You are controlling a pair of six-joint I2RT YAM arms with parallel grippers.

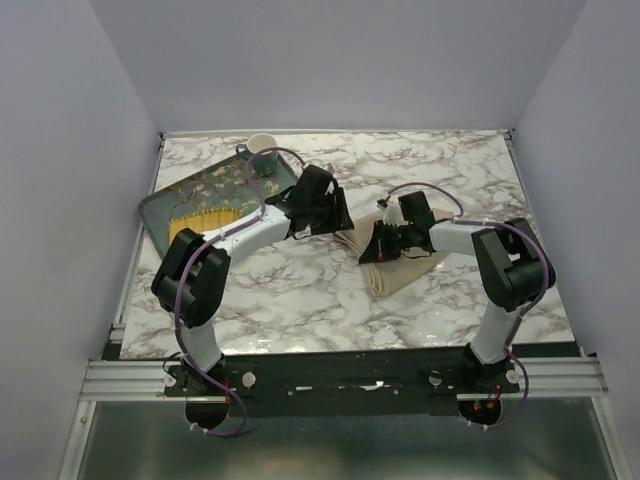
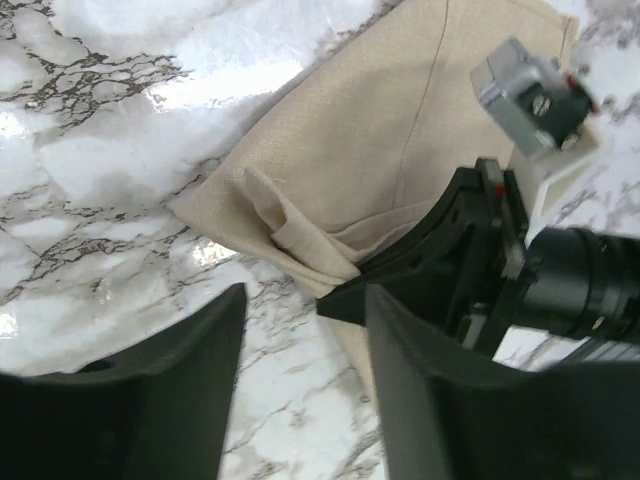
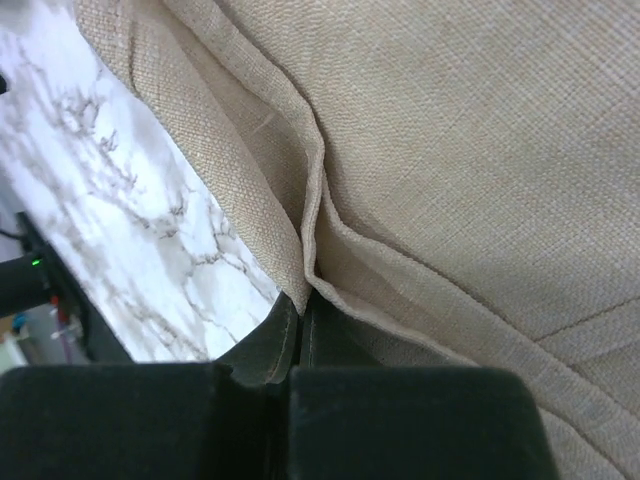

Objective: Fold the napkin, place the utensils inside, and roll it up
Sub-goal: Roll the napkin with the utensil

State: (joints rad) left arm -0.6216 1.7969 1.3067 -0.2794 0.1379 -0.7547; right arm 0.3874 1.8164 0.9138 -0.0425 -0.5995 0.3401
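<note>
The beige napkin [image 1: 408,270] lies folded and creased on the marble, right of centre. My right gripper [image 1: 368,252] is shut on the napkin's left edge. In the right wrist view the jaws [image 3: 303,300] pinch a hem of the napkin [image 3: 450,150] between them. My left gripper [image 1: 345,222] hovers just left of the napkin's far corner. In the left wrist view it [image 2: 305,300] is open with only bare marble between its fingers. That view also shows the napkin [image 2: 370,140] and the right gripper [image 2: 430,260] on its edge. The utensils are out of view.
A dark teal floral tray [image 1: 200,195] sits at the back left with a pale cup [image 1: 262,152] beside its far corner. The marble table [image 1: 300,290] is enclosed by plain walls on three sides. The arms' bases stand at the near edge.
</note>
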